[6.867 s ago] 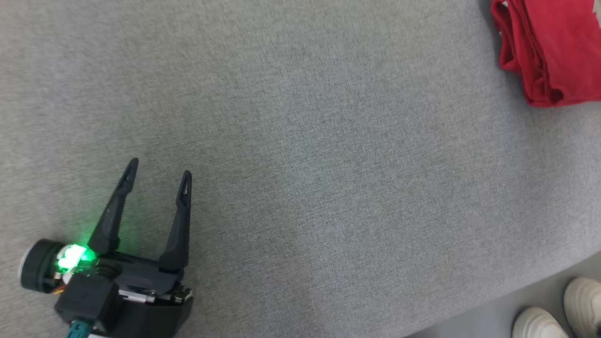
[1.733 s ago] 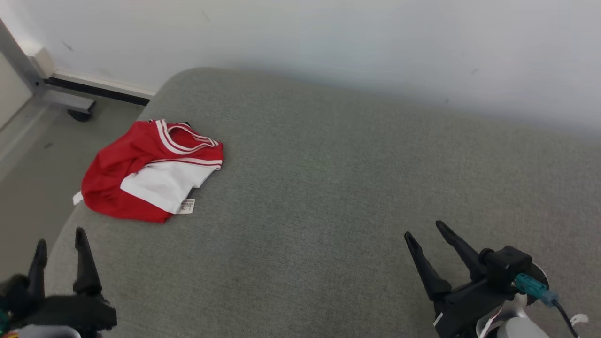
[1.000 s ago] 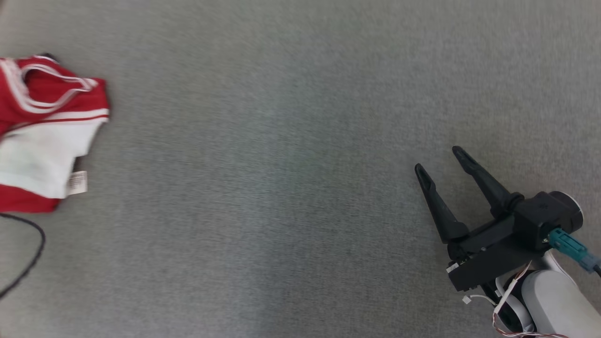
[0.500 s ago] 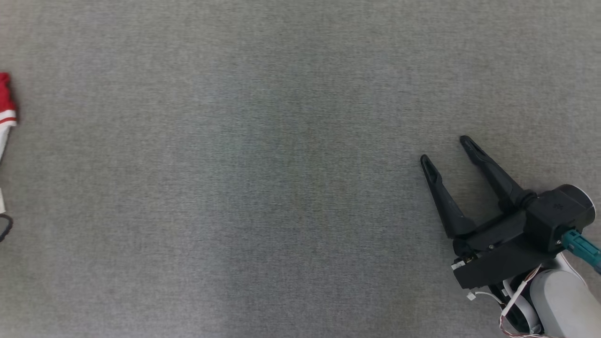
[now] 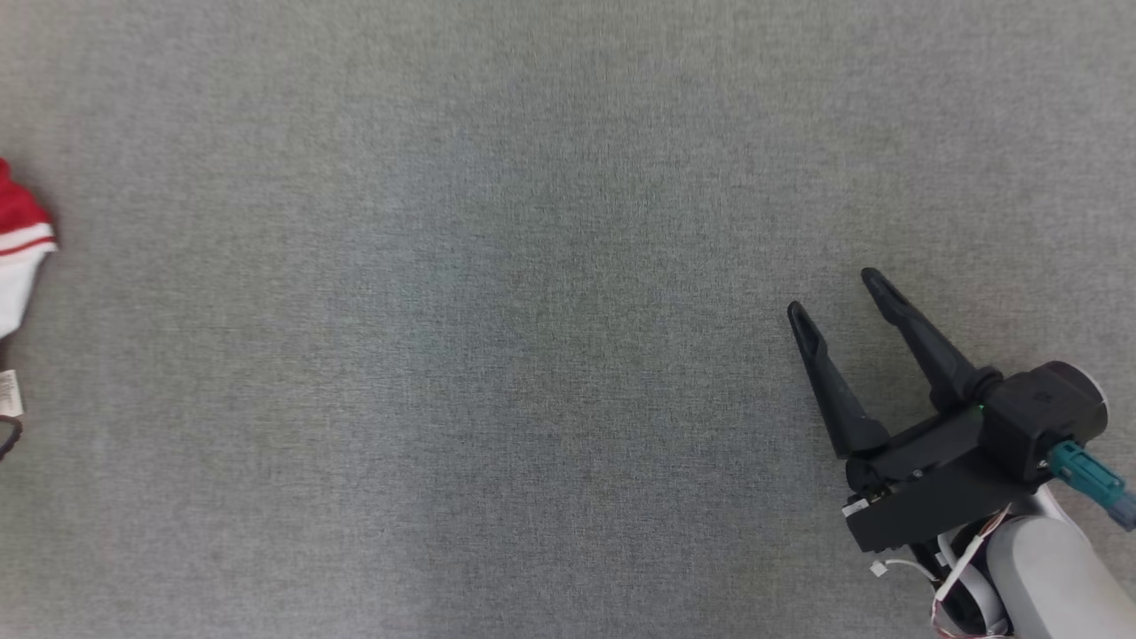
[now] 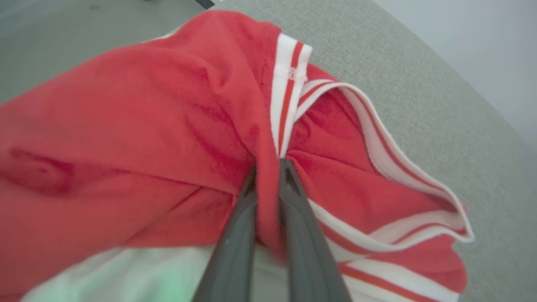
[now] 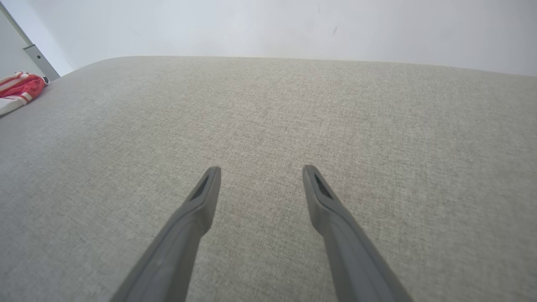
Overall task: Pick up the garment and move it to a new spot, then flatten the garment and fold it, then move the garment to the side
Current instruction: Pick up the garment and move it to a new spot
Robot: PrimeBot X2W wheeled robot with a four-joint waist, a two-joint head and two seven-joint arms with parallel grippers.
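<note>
Head view: a slice of the garment (image 5: pixel 19 253), red with a white band and a white panel, shows at the left edge of the grey cushion (image 5: pixel 532 311), with a care label (image 5: pixel 7 392) and a black cable (image 5: pixel 7 437) just below. The right gripper (image 5: pixel 832 294) hovers well apart near the right edge, jaws wide and holding nothing.

Left wrist view: the left gripper (image 6: pixel 268 164) has its jaws nearly together, pinching a fold of crumpled red cloth beside the red-and-white striped trim (image 6: pixel 289 84).

Right wrist view: bare cushion lies between the spread fingers (image 7: pixel 201 201) and the garment at the far left corner, by a metal post (image 7: pixel 37 58).
</note>
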